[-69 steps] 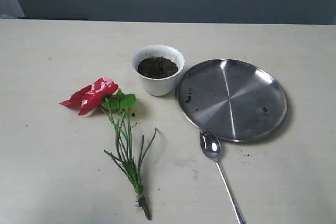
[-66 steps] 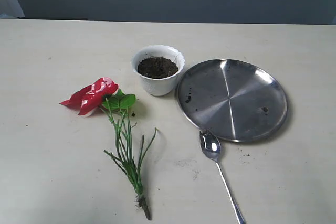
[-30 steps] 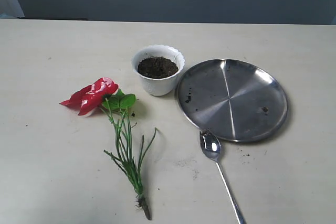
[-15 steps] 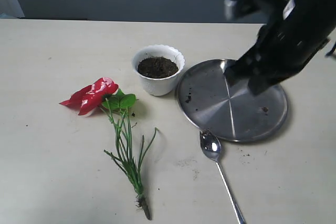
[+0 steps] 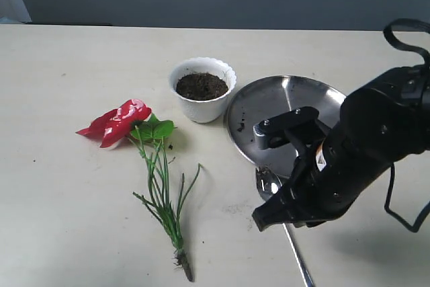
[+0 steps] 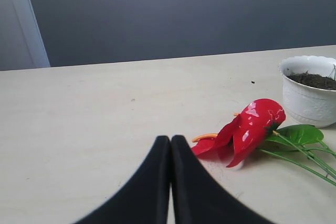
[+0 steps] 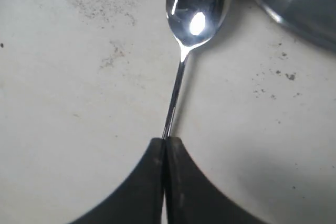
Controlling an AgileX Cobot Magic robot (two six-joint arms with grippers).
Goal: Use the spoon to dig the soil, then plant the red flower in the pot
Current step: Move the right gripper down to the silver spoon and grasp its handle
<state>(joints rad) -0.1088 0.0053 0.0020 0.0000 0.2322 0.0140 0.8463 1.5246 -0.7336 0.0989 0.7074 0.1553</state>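
Note:
The spoon (image 7: 197,3) lies flat on the table by the steel plate, its bowl (image 5: 266,181) peeking out beside my right arm. My right gripper (image 7: 166,140) is shut, its tips just over the handle, which runs out of sight beneath them; the spoon still rests on the table. In the exterior view this gripper (image 5: 261,221) hangs low over the handle. The white scalloped pot (image 5: 201,104) holds dark soil (image 5: 201,86). The red flower (image 5: 117,120) lies left of the pot, stems toward the front. My left gripper (image 6: 170,139) is shut, empty, near the flower (image 6: 252,127).
A large round steel plate (image 5: 269,105) with a few soil crumbs lies right of the pot, partly covered by my right arm. Crumbs of soil dot the table near the spoon. The pot (image 6: 307,103) stands just beyond the blooms in the left wrist view.
My right arm came in from the upper right, passed over the plate and dropped low over the spoon's handle. Flower, pot and spoon have not moved.

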